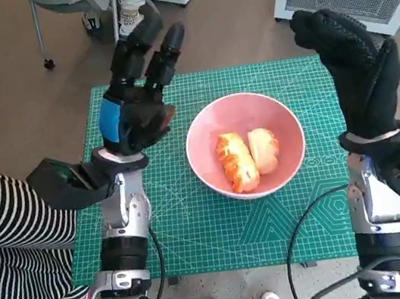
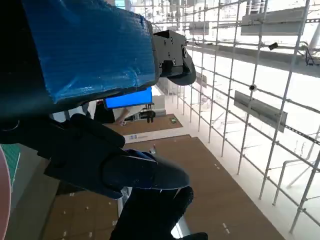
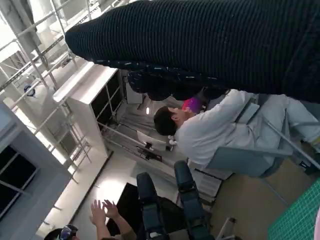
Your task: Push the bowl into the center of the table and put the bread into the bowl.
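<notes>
the pink bowl [image 1: 245, 146] sits near the middle of the green mat [image 1: 220, 223] on the table, and two pieces of bread lie inside it side by side: a longer glazed one [image 1: 237, 162] on the left and a paler, rounder one [image 1: 264, 149] touching it on the right. the left hand [image 1: 138, 102] is raised above the mat's left part, just beside the bowl but apart from it, its black fingers [image 1: 156, 49] spread and pointing away from the robot, holding nothing. the right hand [image 1: 356, 73] is lifted over the mat's right edge, apart from the bowl, glove fingers loosely extended with nothing in them. in the left wrist view the blue tape [image 2: 85, 45] fills the upper part, the fingers [image 2: 135, 170] reach out against a bright ceiling of white framing, and a sliver of the bowl's pink rim [image 2: 2, 200] shows at the edge. the right wrist view shows the glove [image 3: 210, 45] as a dark band, with a person in white [image 3: 210, 130] seated beyond and another person's raised hands [image 3: 102, 212]. a striped sleeve [image 1: 14, 234] shows at the left of the head view.
</notes>
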